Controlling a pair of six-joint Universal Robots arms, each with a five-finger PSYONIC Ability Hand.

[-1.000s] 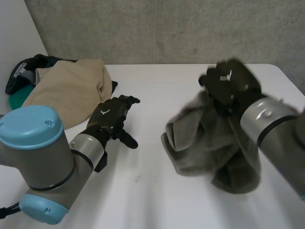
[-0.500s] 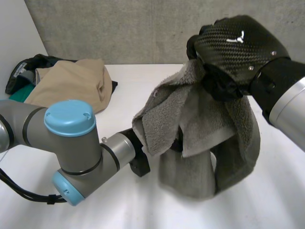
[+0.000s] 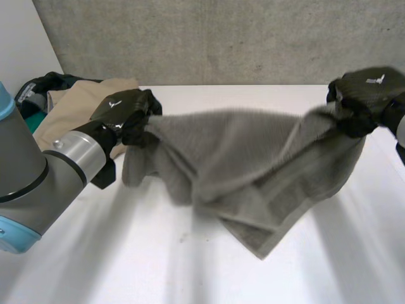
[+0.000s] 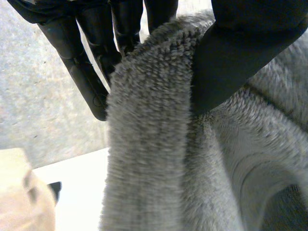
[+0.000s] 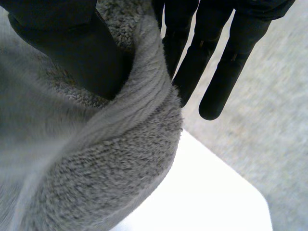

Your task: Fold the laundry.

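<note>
left hand (image 3: 123, 113), right hand (image 3: 367, 90), pinching grey towel (image 3: 243, 152)

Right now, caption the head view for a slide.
Left hand and right hand hold a grey towel spread above the table.

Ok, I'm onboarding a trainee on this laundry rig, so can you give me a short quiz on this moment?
1. True or false: the grey towel lies flat on the white table.
2. What does the left hand grip? A: the beige garment. B: one end of the grey towel. C: nothing.
3. Fill in: the towel's other end is pinched by the ____ hand.

Key
1. False: it hangs stretched between both hands, over the white table.
2. B; the beige garment lies apart on the table's far corner.
3. Right: the right hand pinches it between thumb and fingers.
</note>
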